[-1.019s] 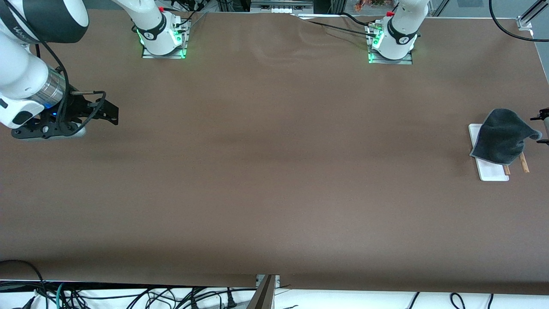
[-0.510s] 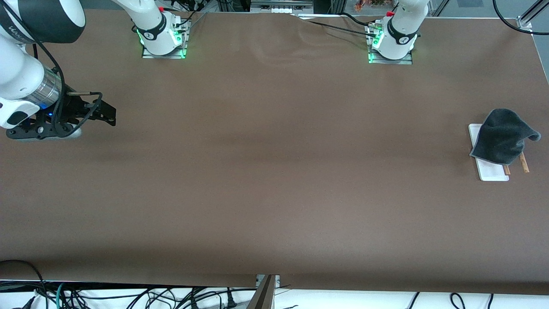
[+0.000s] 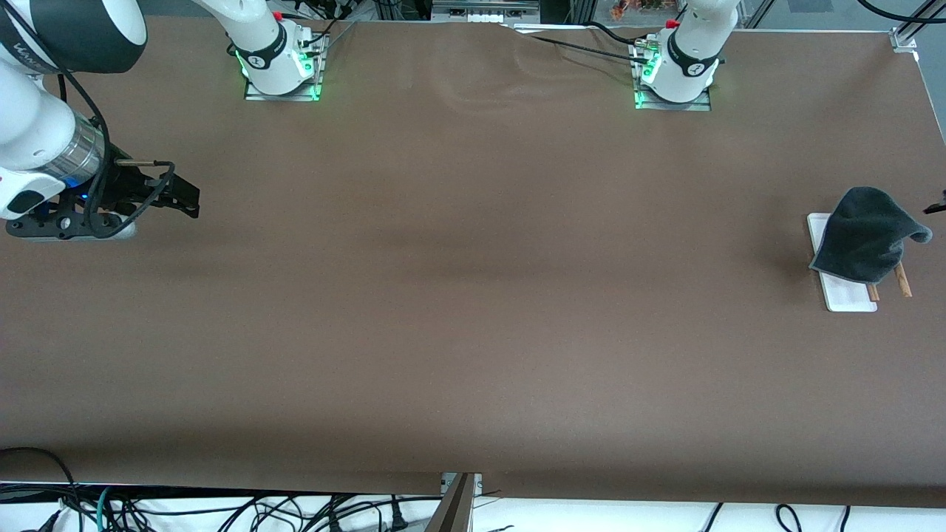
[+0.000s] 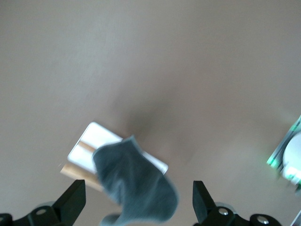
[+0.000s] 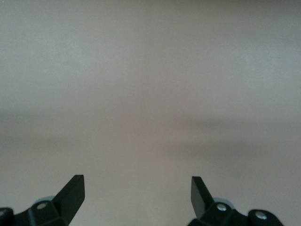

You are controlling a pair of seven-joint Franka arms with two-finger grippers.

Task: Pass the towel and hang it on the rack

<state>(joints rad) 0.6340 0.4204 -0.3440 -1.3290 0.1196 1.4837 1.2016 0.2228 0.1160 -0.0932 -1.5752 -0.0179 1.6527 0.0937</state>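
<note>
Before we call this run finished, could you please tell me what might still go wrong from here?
1. The towel is bunched over one end of the rack rather than spread evenly, so it might slide off.
2. The open left claw is moving well above the towel; a low sideways move could snag the cloth or tip the light rack.
3. The right claw, open at the right arm's end, looks harmless.

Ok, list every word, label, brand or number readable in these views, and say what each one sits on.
Grey lettering on the right arm's dark upper band: cut off and too blurred to read.
Small round marks on the dark collars of both arm bases: too small to read.
Towel, rack, table: no text.
</note>
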